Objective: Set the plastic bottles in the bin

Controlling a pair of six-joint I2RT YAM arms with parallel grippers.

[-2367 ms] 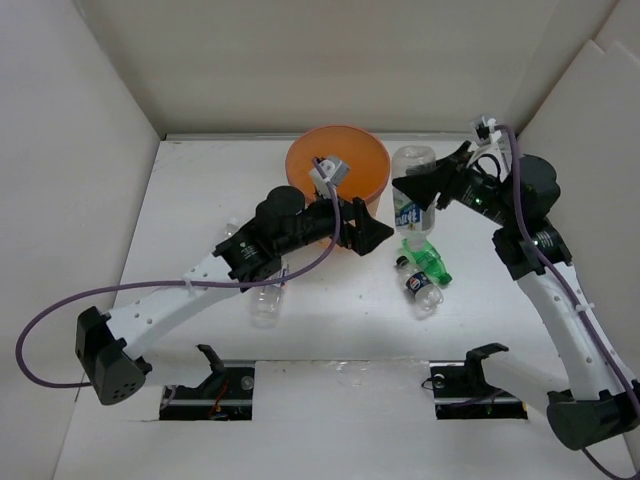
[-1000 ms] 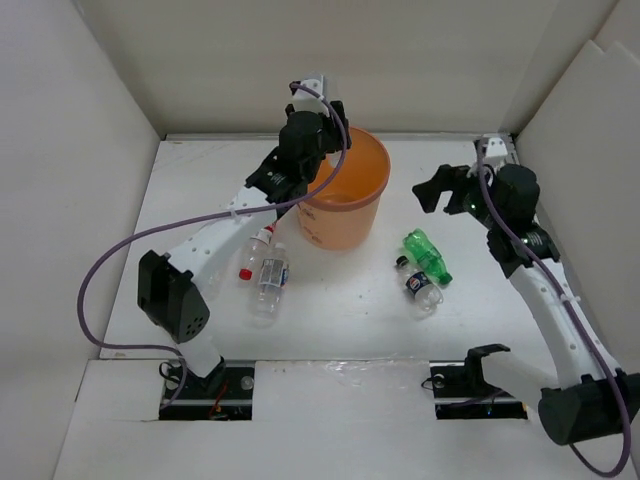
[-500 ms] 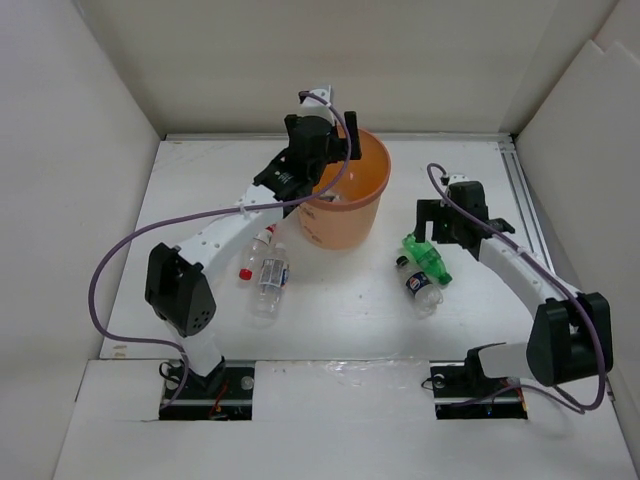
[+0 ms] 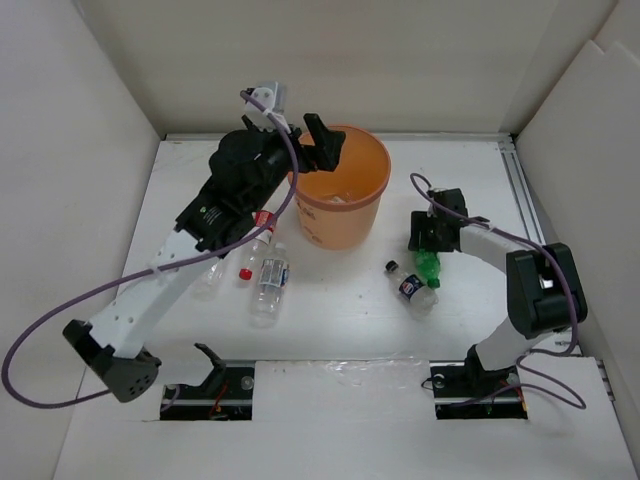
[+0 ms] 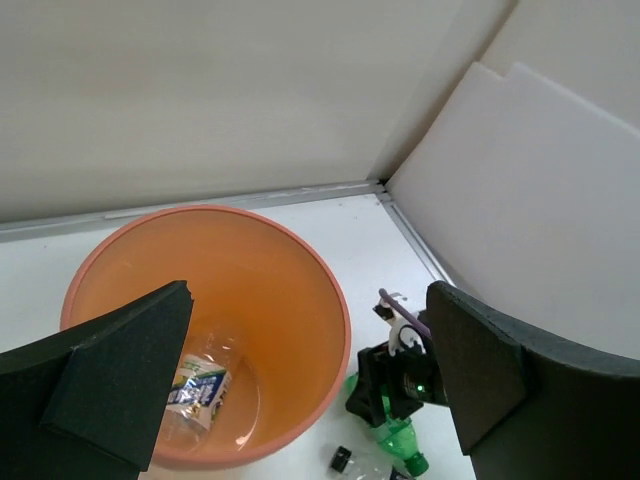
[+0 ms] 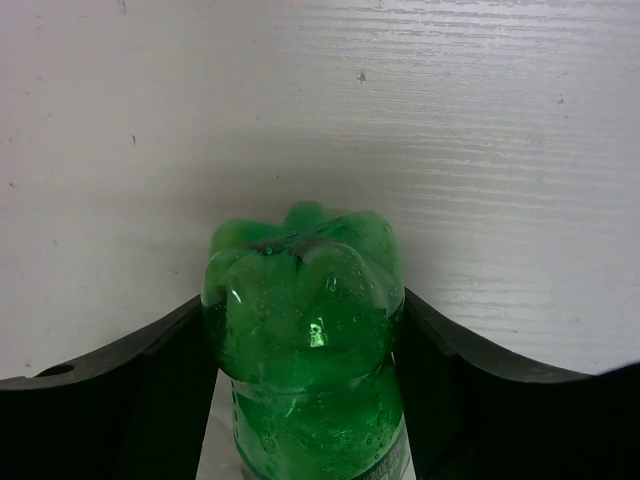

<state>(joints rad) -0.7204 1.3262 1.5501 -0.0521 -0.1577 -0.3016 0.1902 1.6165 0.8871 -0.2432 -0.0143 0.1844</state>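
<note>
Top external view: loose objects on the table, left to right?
Clear plastic bottle → clear plastic bottle with red cap → clear plastic bottle with white label → round orange plastic bin → clear bottle with dark-blue label → green plastic bottle.

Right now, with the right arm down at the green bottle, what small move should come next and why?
Probably lift the green bottle with the right gripper: the jaws have closed on it as it lies on the table. Then it can be carried toward the bin.

Bin: one, orange (image 4: 345, 195), at the bench's far edge.
Bottles inside it: one (image 5: 195, 395).
Bottles on the bench: five — green (image 4: 428, 264), dark-labelled (image 4: 408, 286), red-capped (image 4: 255, 245), two clear (image 4: 268, 285).
</note>
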